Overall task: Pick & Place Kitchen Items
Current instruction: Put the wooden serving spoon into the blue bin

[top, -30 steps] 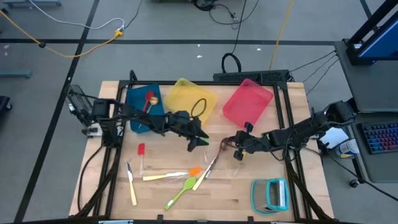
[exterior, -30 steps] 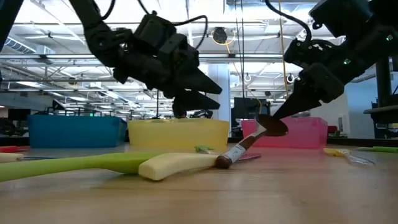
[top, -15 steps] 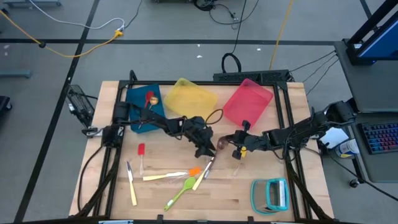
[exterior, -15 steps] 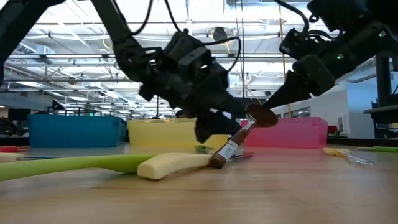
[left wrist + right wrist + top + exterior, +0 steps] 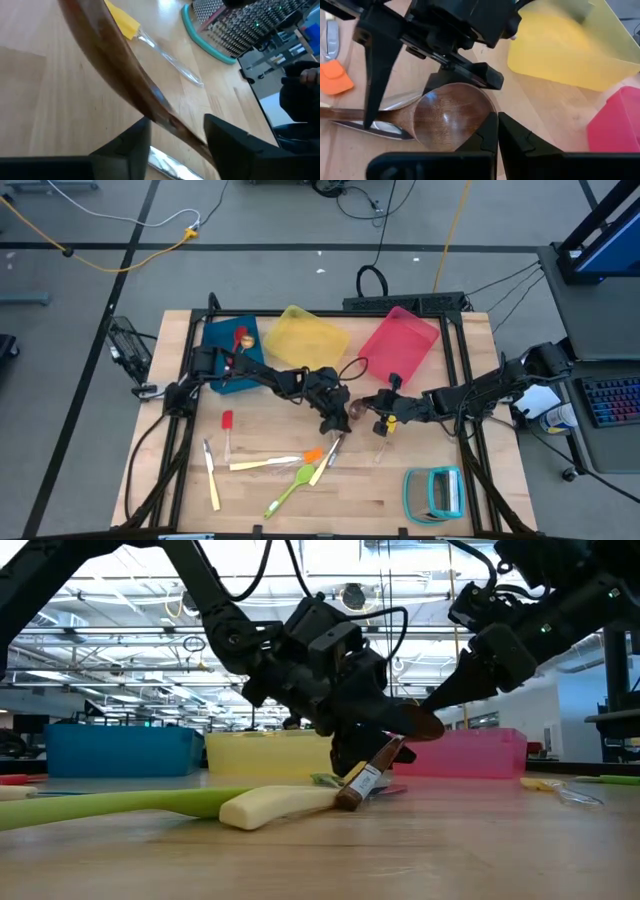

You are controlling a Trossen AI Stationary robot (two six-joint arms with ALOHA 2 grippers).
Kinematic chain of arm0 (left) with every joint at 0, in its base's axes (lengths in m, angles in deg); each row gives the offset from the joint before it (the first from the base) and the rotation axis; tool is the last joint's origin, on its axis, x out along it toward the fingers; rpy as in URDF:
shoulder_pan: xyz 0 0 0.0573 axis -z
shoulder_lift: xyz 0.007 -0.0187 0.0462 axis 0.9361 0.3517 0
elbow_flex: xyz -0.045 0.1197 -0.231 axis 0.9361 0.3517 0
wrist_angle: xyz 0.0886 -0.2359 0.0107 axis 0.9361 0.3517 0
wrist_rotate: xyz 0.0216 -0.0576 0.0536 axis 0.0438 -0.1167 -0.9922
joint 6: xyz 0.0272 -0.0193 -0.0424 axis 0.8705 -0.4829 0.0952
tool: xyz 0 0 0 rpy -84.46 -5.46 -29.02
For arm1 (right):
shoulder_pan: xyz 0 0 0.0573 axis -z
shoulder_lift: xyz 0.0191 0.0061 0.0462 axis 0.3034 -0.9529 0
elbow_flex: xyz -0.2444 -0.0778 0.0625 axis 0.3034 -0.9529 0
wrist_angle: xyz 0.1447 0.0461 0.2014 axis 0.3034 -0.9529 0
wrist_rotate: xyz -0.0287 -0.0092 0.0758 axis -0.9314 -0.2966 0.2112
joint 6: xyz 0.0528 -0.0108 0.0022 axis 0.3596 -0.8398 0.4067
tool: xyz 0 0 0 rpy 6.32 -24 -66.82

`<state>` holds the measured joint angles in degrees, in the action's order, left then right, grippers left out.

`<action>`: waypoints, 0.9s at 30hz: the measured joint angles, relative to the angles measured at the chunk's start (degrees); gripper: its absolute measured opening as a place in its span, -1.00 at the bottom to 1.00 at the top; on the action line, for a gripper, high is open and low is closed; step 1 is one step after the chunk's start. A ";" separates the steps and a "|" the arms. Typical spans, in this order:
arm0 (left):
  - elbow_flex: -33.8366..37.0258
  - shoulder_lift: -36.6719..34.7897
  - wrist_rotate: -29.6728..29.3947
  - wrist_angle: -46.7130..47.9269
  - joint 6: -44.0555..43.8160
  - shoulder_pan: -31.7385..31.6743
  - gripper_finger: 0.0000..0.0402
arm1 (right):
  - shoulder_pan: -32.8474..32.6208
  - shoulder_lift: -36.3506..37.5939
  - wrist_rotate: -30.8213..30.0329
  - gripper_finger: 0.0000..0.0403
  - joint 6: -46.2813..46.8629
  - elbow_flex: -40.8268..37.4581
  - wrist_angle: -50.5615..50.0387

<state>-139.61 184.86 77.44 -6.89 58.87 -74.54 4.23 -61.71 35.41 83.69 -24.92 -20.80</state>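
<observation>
Kitchen items are lying scattered on the worktop [image 5: 260, 495]: a dark brown wooden spoon [image 5: 447, 116] with a glossy oval bowl is tilting, its handle end resting near the middle and its bowl raised; one lime-green spoon [image 5: 290, 489], one small orange spatula [image 5: 313, 454], one red spatula [image 5: 227, 421] and cream-handled cutlery [image 5: 262, 464] are sitting nearby, and one red spoon [image 5: 241, 338] is lying in the blue bin [image 5: 222, 352]. Three bins are standing along the far side, with the yellow bin [image 5: 312, 334] and pink bin [image 5: 398, 340]. Right hand [image 5: 495, 131] is pinching the spoon's bowl rim, fingers shut. Left hand [image 5: 175, 131] is straddling the spoon's handle with its fingers partly open
</observation>
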 joint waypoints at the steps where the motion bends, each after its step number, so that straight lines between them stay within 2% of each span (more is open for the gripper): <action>1: 0.00 -0.02 -0.02 0.04 0.01 0.00 -0.21 | 0.00 0.00 0.00 -1.00 -0.30 0.00 0.10; 5: 0.00 -0.04 0.38 0.02 -1.01 0.00 -0.49 | -0.04 0.01 -0.01 -1.00 -0.63 0.00 0.53; 8: 0.00 -0.06 0.97 0.29 -2.82 -0.15 -0.61 | -0.07 0.09 -0.13 -1.00 -0.63 0.02 0.96; 17: 0.02 -0.09 0.65 0.35 -1.78 -0.17 -0.59 | -0.09 0.07 -0.24 -0.96 -0.73 0.02 1.26; 27: -0.16 -0.28 0.80 -1.26 -2.99 -1.41 -0.67 | -0.02 -0.07 -0.19 -0.53 -10.72 0.02 7.59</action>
<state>-139.78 184.58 78.24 -8.15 55.88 -75.95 4.21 -61.77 35.22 72.98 -24.89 -13.22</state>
